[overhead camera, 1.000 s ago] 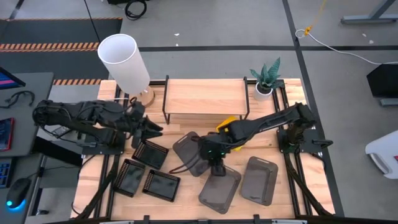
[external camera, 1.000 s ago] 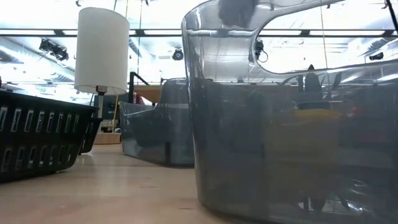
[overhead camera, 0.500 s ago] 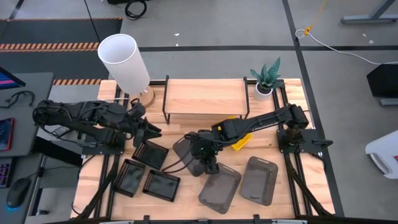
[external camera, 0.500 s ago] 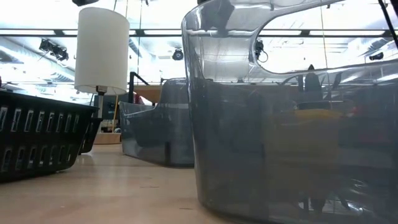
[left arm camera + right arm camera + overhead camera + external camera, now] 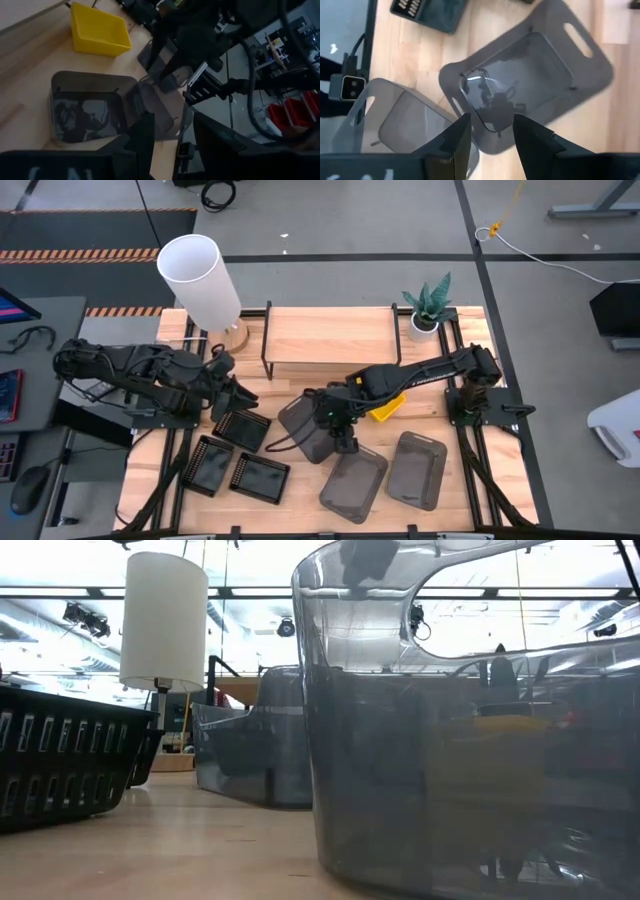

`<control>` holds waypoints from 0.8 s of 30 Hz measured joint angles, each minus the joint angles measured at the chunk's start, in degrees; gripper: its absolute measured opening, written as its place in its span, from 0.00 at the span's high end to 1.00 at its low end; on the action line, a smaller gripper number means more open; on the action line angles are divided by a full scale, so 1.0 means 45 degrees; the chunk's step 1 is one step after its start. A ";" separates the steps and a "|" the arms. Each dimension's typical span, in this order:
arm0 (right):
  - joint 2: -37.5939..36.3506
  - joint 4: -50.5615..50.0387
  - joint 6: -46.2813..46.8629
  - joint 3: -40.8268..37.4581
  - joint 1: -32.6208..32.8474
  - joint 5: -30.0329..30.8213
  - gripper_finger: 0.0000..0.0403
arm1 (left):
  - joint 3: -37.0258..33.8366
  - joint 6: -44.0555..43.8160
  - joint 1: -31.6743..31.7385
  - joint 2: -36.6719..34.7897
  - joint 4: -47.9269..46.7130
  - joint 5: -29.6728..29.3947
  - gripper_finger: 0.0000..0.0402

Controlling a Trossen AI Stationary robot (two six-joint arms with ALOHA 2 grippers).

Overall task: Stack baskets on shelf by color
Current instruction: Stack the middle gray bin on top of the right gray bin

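My right gripper (image 5: 338, 436) (image 5: 492, 137) is open and hovers above the left-most dark grey basket (image 5: 308, 428) (image 5: 535, 75), fingers pointing down, clear of it. Two more grey baskets (image 5: 353, 480) (image 5: 418, 470) lie flat near the table's front. A yellow basket (image 5: 386, 407) (image 5: 97, 35) shows partly under the right arm. Three black mesh baskets (image 5: 243, 427) (image 5: 208, 465) (image 5: 260, 477) rest on the table's left part. My left gripper (image 5: 238, 394) (image 5: 172, 145) is open, waiting high above the table. The shelf (image 5: 330, 335) stands at the far edge with a bare plank top.
A white lamp (image 5: 200, 275) stands at the far left corner and a potted plant (image 5: 428, 305) at the far right, beside the shelf. In the low view a grey basket (image 5: 450, 740) fills the near foreground, with a black basket (image 5: 60, 760) at left.
My right gripper has drifted a little toward the table's left and far side, from over the gap between two grey baskets to above the left-most grey one, staying open. The baskets have not moved.
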 joint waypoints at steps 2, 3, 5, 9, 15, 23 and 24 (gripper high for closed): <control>-0.0298 -0.0265 0.0341 0.0000 0.0000 0.0172 0.63 | 0.0000 0.0001 0.0001 0.0000 0.0072 -0.0089 0.65; -0.0443 -0.0427 0.0548 0.0000 -0.0005 0.0203 0.63 | 0.0000 0.0001 0.0001 0.0000 0.0095 -0.0169 0.65; -0.0711 -0.0899 0.0926 0.0000 -0.0005 0.0241 0.63 | 0.0000 0.0084 0.0001 0.0009 0.0069 -0.0432 0.65; -0.1127 -0.1659 0.1961 0.0000 0.0071 0.0633 0.63 | 0.0000 0.0955 0.0001 0.0074 -0.0027 -0.1351 0.65; -0.1846 -0.1319 0.3347 -0.1490 0.0839 0.1236 0.63 | 0.0000 0.2095 0.0022 0.0352 -0.0076 -0.3109 0.65; -0.4240 0.0307 0.5995 -0.5988 0.1146 -0.0328 0.63 | 0.0000 0.2158 0.0137 0.0389 -0.0107 -0.3131 0.65; -0.4612 0.0432 0.6365 -0.6489 0.1146 -0.0347 0.63 | 0.0000 0.2158 0.0137 0.0393 -0.0117 -0.3136 0.65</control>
